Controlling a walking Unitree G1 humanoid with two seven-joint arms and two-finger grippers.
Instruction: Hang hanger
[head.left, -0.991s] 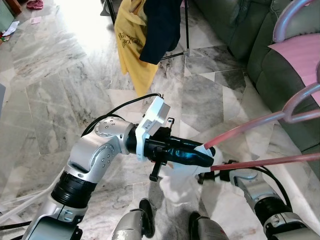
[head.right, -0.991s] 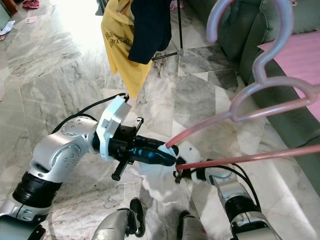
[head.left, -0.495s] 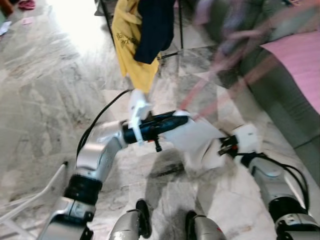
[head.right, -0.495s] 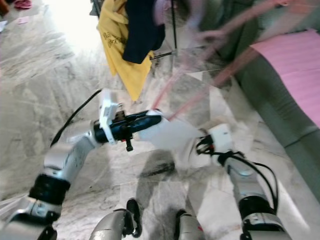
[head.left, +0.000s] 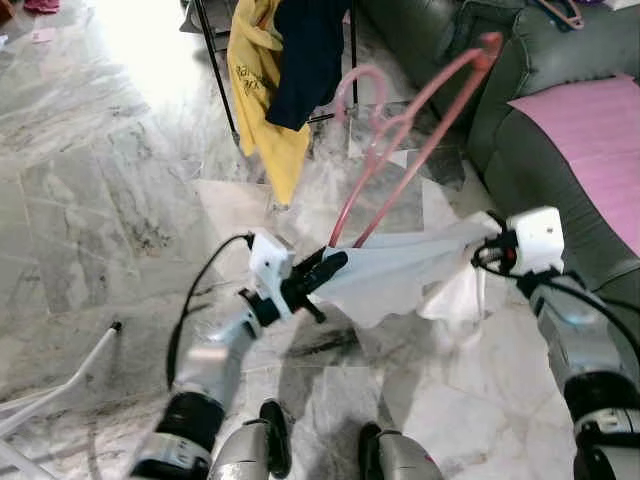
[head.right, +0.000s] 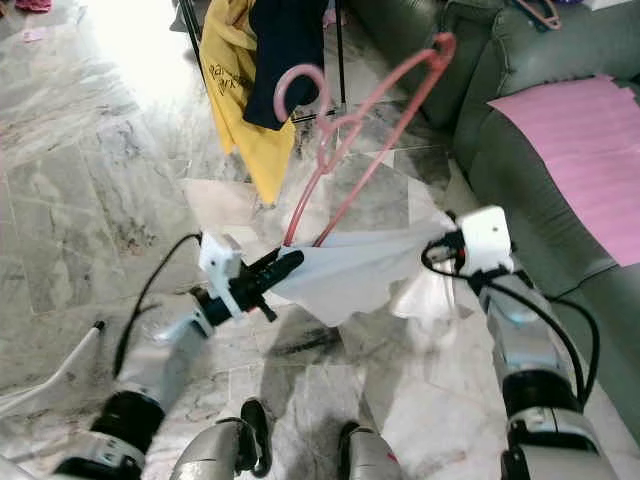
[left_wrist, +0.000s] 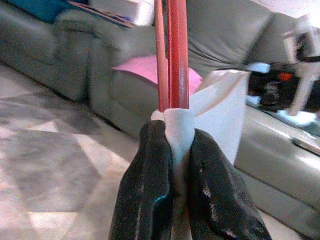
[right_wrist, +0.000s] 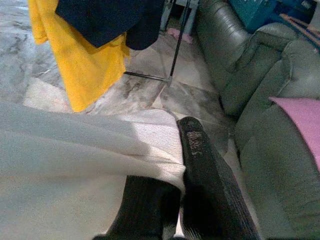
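Hanger: a pink plastic clothes hanger (head.right: 345, 140) stands nearly upright between the two arms, hook sideways, with a white cloth garment (head.right: 350, 265) draped on its lower end.
Left tool: the left tool (left_wrist: 172, 165) has its two black fingers pinched together on the white cloth where the hanger's two pink bars come out, so it grips garment and hanger as one.
Right tool: the right tool (right_wrist: 175, 175) is closed on the far edge of the white garment and holds it stretched out towards the grey-green sofa (head.left: 580, 190).
Rack: a black metal clothes rack (head.left: 345, 60) stands ahead on the marble floor (head.left: 110, 190), carrying a yellow shirt (head.left: 258, 90) and a dark navy garment (head.left: 310, 50); the hanger's hook is near them but not on any rail.
Risk, slip: the left grip appears to go through cloth, so the hanger could probably twist or slide out as it is lifted.
Risk, snag: the hook is close to the hanging clothes and may catch fabric instead of the rail.
Risk, pull: the taut garment between both tools could drag off the hanger if the arms move apart.
Risk, trailing hem: loose cloth hangs near the floor and the robot's feet.
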